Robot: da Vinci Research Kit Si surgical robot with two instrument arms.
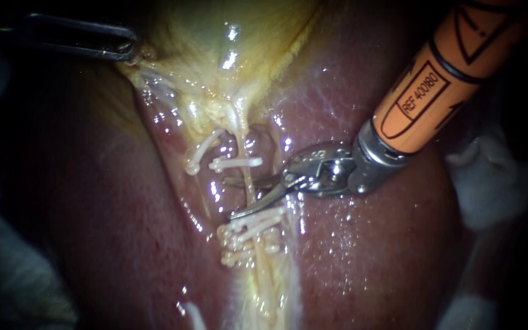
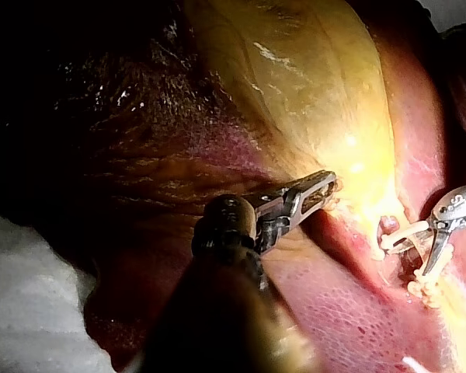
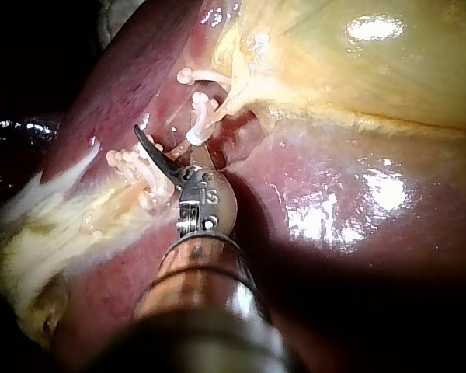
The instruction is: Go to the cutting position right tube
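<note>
My right instrument (image 1: 228, 197) comes in from the upper right on an orange shaft, its curved blades open. A thin pale tube (image 1: 247, 174), the right one of two, runs down between the blades. A white clip (image 1: 236, 162) crosses this tube above the blades and a cluster of clips (image 1: 253, 231) lies just below them. Another clip (image 1: 198, 156) sits on the left tube. My left instrument (image 1: 128, 50), at the upper left, is shut on the edge of the yellow gallbladder (image 1: 227, 36) and holds it taut. In the right wrist view the open blades (image 3: 167, 151) straddle the tube between the clips (image 3: 198, 116).
Dark red liver (image 1: 368, 244) surrounds the tubes on both sides. White gauze (image 1: 490, 183) lies at the right edge and more at the lower left. In the left wrist view the left instrument (image 2: 322, 190) holds the gallbladder's (image 2: 311, 85) rim, with the right instrument (image 2: 443, 225) beyond it.
</note>
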